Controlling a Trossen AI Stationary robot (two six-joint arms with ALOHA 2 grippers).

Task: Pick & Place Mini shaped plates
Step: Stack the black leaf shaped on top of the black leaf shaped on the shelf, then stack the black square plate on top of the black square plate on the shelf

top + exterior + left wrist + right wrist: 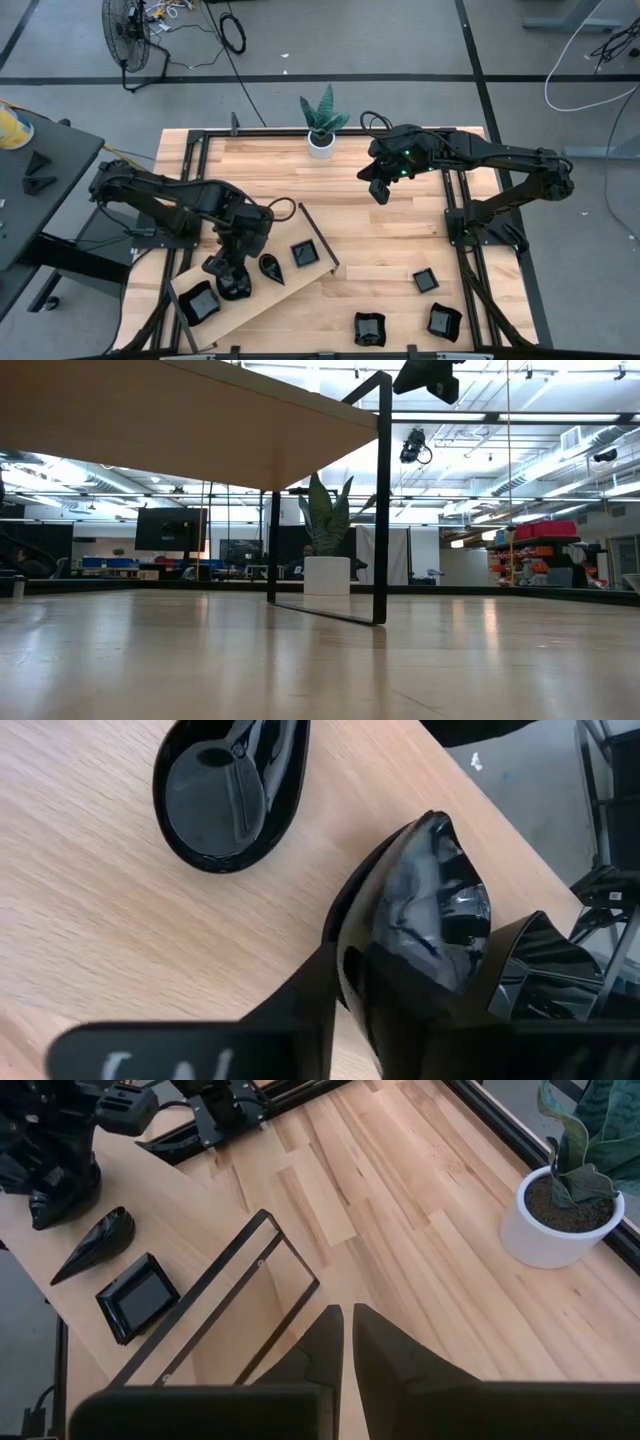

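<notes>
Several glossy black mini shaped plates are in view. A square plate (304,253), a teardrop plate (271,267) and a wavy plate (198,303) lie on the light wooden board (265,300) at the near left. Three more (425,281) (369,328) (444,321) lie on the table at the near right. My left gripper (232,280) stands over the board, pointing steeply down, with a pointed plate (430,900) between its fingers. My right gripper (380,190) hangs shut and empty, high over the table's middle. My left gripper comes at the pointed plate from above, slanting. One finger (320,990) lies against the plate's outer wall (350,935), and the other (545,970) stands at its hollow side. The plate's tip (435,820) points away, low over the board; whether it rests there I cannot tell.
A white pot with a green plant (321,140) stands at the table's far edge. A thin black metal frame (318,235) runs along the board's raised right end. Bare wood lies open in the table's middle, below the right gripper.
</notes>
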